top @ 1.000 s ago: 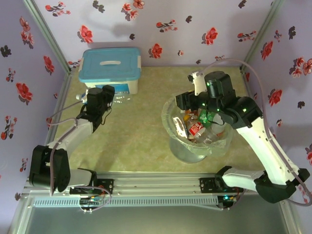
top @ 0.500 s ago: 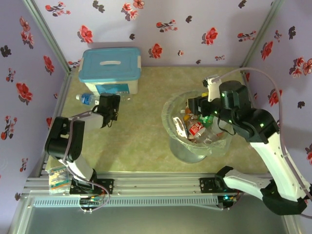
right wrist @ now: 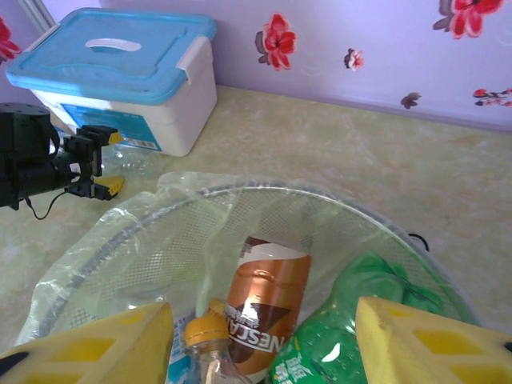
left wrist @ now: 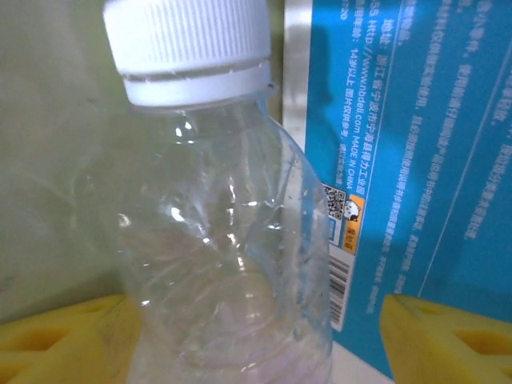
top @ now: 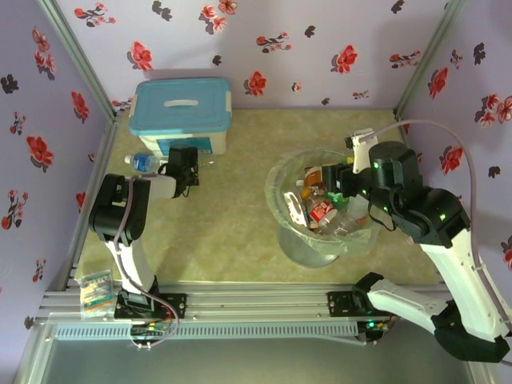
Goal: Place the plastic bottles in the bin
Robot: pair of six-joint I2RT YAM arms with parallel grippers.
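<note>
First, at the left edge of the overhead view, a blue-labelled bottle (top: 142, 162) lies on the table (top: 232, 240), just in front of the lower left corner of the white box (top: 181, 112) with its light-blue lid. Just right of that bottle, the left gripper (top: 186, 162) sits low against the front of the box.

Its own camera shows a clear bottle (left wrist: 228, 264) with a white cap rising through the middle of the frame, set between the two yellow fingers (left wrist: 64, 340). The left gripper (left wrist: 260, 348) is spread moderately: the left finger meets the bottle's side, while a strip of the box's blue printed label shows between the bottle and the right finger, so the jaws straddle the bottle without pinching it.

Right of centre in the overhead view stands the bin (top: 276, 200), round and bag-lined, with several bottles piled inside, among them a red-labelled bottle (top: 322, 210). The right gripper (top: 342, 178) hangs over the bin's right half.

From the right wrist, the bin (right wrist: 144, 232) spreads across the lower frame, holding a brown can (right wrist: 268, 292), an orange-capped bottle (right wrist: 206, 330) and a green bottle (right wrist: 364, 320). The right gripper (right wrist: 264, 344) is spread wide and carries nothing.
</note>
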